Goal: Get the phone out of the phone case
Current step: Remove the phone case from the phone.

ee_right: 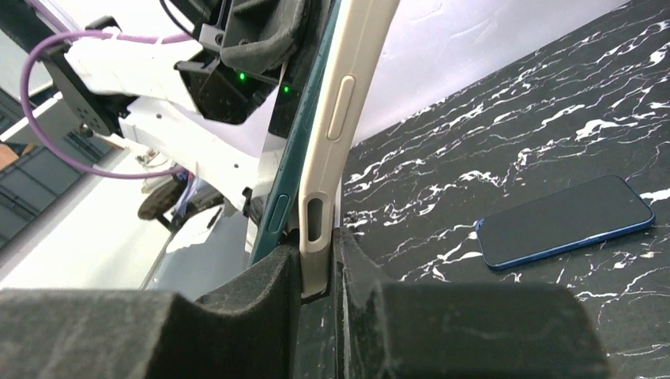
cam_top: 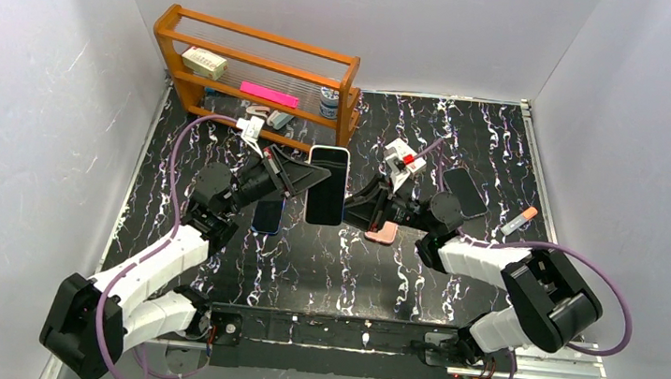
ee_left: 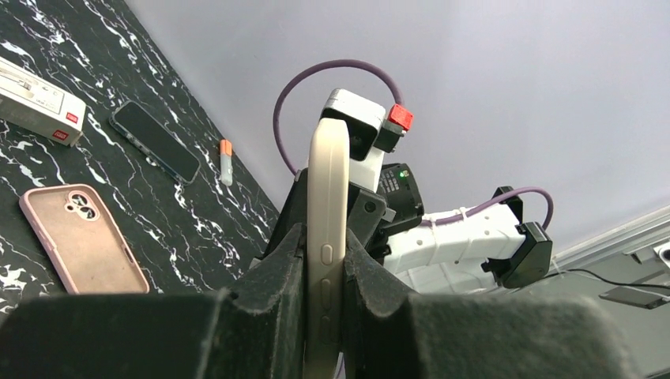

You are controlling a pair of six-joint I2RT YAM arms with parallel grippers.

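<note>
The phone hangs upright in the air just in front of the wooden rack's right end. The left gripper is clamped tight on its cream phone case. The right gripper is slightly open at the opposite case edge, where the teal phone side stands slightly apart. The print on the red-labelled white box is too small to read.

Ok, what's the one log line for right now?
left gripper: shut on cream phone case | right gripper: slightly open at case edge | dark teal phone: partly peeled out
</note>
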